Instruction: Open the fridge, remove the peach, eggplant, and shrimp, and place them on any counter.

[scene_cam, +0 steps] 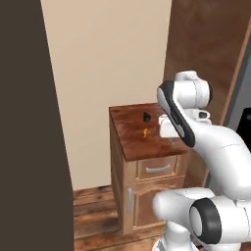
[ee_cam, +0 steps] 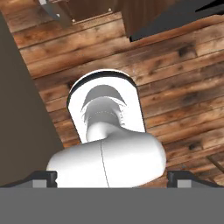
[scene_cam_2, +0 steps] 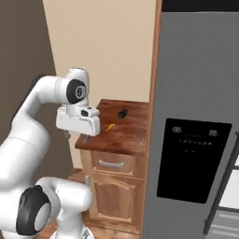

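Gripper hangs off the front left edge of the counter, pointing down at the plank floor; its two fingertips sit wide apart at the bottom corners of the hand view with nothing between them, so it is released and empty. Behind it on the glossy reddish-brown worktop lie the eggplant, a small near-black rounded lump, and just in front of that the shrimp, a tiny bright orange curl. Both rest apart from each other near the middle of the top. A peach cannot be made out on the counter (too small to tell, if present). The fridge, smooth grey with a black dispenser panel, stands to the gripper's right, separated from the counter by a tall wooden side panel, so any further fetch likely means swinging rightward toward its dark bar handle.
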Available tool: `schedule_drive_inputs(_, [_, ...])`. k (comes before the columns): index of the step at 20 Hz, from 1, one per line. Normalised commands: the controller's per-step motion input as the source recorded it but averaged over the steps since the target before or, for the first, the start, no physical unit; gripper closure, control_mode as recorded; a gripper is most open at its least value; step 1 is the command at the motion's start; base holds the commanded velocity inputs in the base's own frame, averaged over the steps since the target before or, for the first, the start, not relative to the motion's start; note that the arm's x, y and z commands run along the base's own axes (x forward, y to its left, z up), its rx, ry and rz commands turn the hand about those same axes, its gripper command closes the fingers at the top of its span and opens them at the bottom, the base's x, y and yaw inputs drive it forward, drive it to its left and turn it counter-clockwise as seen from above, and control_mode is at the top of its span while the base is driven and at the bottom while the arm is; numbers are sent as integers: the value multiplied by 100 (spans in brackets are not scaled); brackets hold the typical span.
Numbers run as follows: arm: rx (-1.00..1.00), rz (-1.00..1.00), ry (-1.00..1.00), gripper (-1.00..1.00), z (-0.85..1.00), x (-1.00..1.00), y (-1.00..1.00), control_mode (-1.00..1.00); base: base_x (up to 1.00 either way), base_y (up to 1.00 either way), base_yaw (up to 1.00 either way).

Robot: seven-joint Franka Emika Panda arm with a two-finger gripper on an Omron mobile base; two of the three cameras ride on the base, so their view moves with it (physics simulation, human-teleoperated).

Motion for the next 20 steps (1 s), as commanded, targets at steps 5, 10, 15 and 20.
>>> schedule_drive_inputs(5, [0,0,0,-100,0,0,0,100,-98,-60,0])
schedule_drive_inputs(10, [0,0,0,-100,0,0,0,100,-12,-100,3])
schedule_drive_inputs(15, [0,0,0,-100,0,0,0,100,37,-100,13])
schedule_drive_inputs(20, [0,0,0,-100,0,0,0,100,68,-98,16])
